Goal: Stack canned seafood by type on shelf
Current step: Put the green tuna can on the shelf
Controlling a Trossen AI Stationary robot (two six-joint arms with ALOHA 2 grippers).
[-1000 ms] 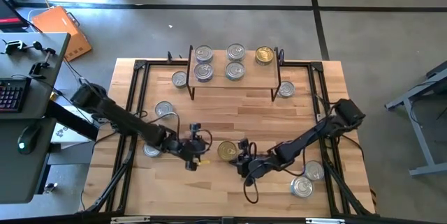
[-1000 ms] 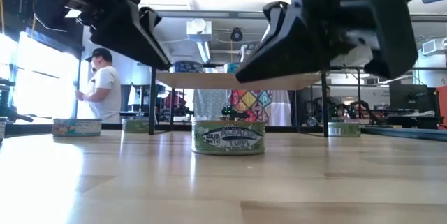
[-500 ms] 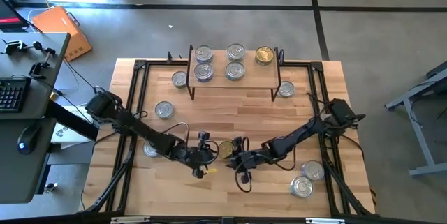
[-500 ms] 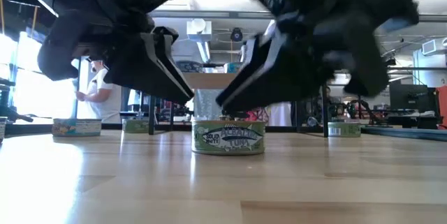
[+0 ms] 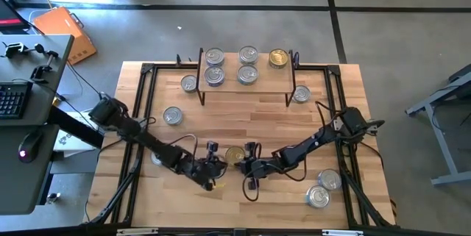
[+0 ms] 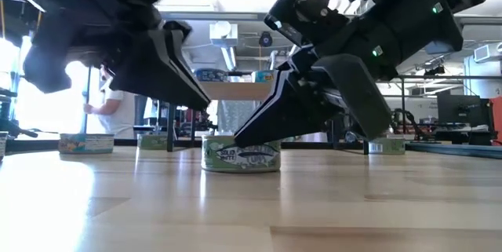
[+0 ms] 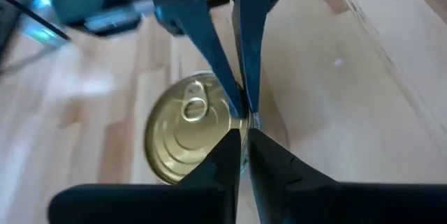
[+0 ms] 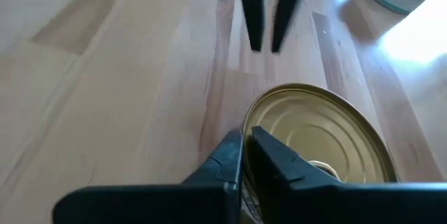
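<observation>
The dark right hand is hiding the upper rim of the gold-lidded tin (image 6: 240, 156) in the low view. Picture edge is cutting off this tin in the right wrist view. Left hand (image 7: 242, 128) is blurring.

An orange box (image 5: 65, 31) lies on the grey floor (image 5: 221, 30); a keyboard (image 5: 13, 98) and mouse (image 5: 27, 148) sit on a side desk (image 5: 29, 184).

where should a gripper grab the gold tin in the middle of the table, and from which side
Grip the gold tin across its round side wall, coming down from above with the fingers straddling the lid. It lies flat, lid up, on the table, low and wide, so a side approach finds little wall. The left gripper and right gripper, both nearly shut, flank it and would need opening first.
</observation>
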